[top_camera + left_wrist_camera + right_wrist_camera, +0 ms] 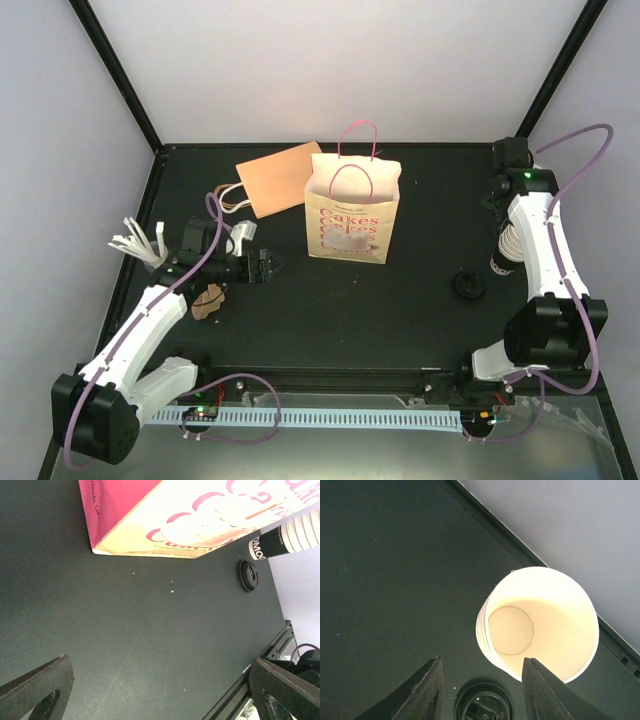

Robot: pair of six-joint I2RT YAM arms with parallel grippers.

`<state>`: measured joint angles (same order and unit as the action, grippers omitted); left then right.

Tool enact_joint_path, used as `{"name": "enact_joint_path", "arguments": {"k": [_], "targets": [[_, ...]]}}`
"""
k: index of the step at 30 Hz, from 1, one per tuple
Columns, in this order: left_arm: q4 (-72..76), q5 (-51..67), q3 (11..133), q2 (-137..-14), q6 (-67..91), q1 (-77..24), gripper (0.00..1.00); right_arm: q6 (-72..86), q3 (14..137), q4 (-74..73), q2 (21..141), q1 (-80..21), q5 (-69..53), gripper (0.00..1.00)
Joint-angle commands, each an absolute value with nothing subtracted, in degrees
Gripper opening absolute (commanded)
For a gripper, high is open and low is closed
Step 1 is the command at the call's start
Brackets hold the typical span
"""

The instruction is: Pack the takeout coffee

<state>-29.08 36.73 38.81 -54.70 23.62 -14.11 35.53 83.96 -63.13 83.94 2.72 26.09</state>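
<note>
Hovering over the counter (400, 320) at left, the left gripper (267, 266) is holding its jaws wide and empty, the paper bag (352, 215) is standing open in the middle, and the takeout coffee (503, 250) is sitting well to its right, so nothing is packed yet. The right gripper (483, 666) is hanging just beside it, jaws partly apart and gripping nothing. Only the right wrist view is showing it lidless and empty inside, a black lid (482, 706) lying nearby.

Left arm (140, 335) and right arm (545, 245) showing white shells, black joint housings. Purple cables (597, 350) looping along both. Left gripper (160, 662) wearing matte black fingers (37, 692). Green light (527, 176) glowing on right arm.
</note>
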Motion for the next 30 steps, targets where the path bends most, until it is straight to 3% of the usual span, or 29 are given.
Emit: {"name": "enact_joint_path", "arguments": {"k": [1,21,30], "targets": [[-27.78,38.29,38.52,-53.61,22.70,-14.46,0.99,37.75,84.07,-63.15,84.71,3.44,30.12,0.46],[-27.59,39.02,38.23,-54.46,22.81,-14.41,0.99,37.86,80.49,-58.44,90.16,5.45,28.20,0.36],[-27.60,39.15,38.14,-54.58,22.86,-14.41,0.99,37.53,78.91,-57.17,89.88,6.32,27.16,0.26]]}}
